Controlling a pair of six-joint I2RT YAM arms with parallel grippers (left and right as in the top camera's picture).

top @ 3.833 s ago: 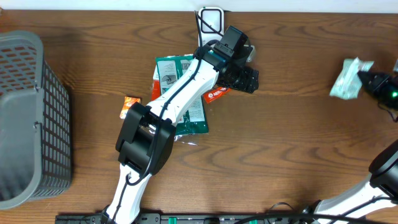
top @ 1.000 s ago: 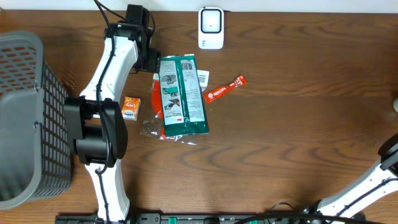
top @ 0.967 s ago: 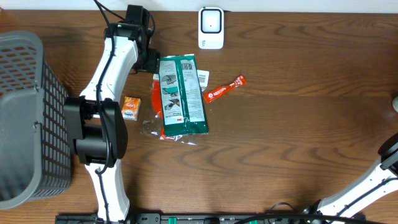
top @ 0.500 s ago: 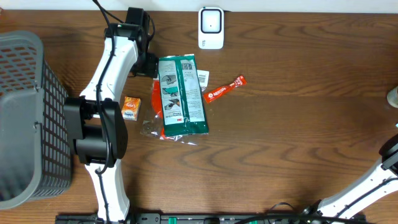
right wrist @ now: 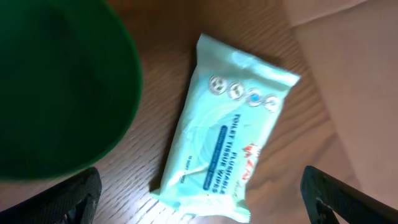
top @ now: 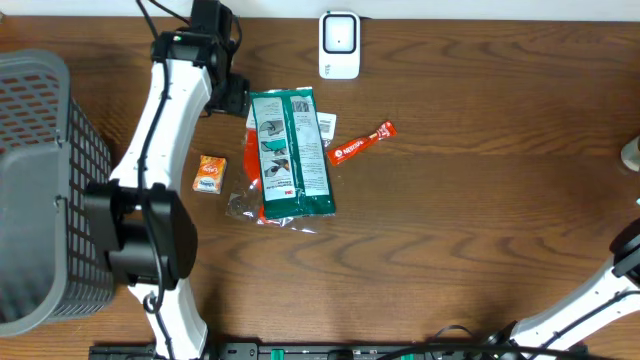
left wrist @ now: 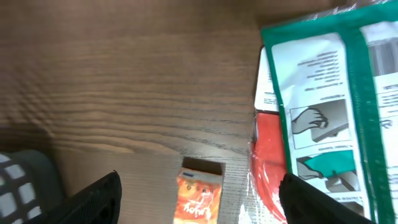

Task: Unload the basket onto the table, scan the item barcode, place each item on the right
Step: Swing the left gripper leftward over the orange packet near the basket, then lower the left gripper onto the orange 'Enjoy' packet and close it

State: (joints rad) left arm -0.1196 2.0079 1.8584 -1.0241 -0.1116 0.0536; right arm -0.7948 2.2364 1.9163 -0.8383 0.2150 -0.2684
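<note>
We find left gripper (left wrist: 208, 202) and right gripper (right wrist: 205, 202) spread, empty; 1 wipes pack (right wrist: 227, 149) lies free; green packet (top: 290, 150) probably awaits scanner (top: 339, 42).

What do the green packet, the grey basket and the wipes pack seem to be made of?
The green packet: likely glossy plastic film; light glints on its green edge. The grey basket: probably moulded plastic, matte, gridded with holes. The wipes pack: soft plastic film, slightly shiny, sealed ends.

Grey basket (top: 88, 200) at L edge of wood tbl (top: 450, 230).
</note>
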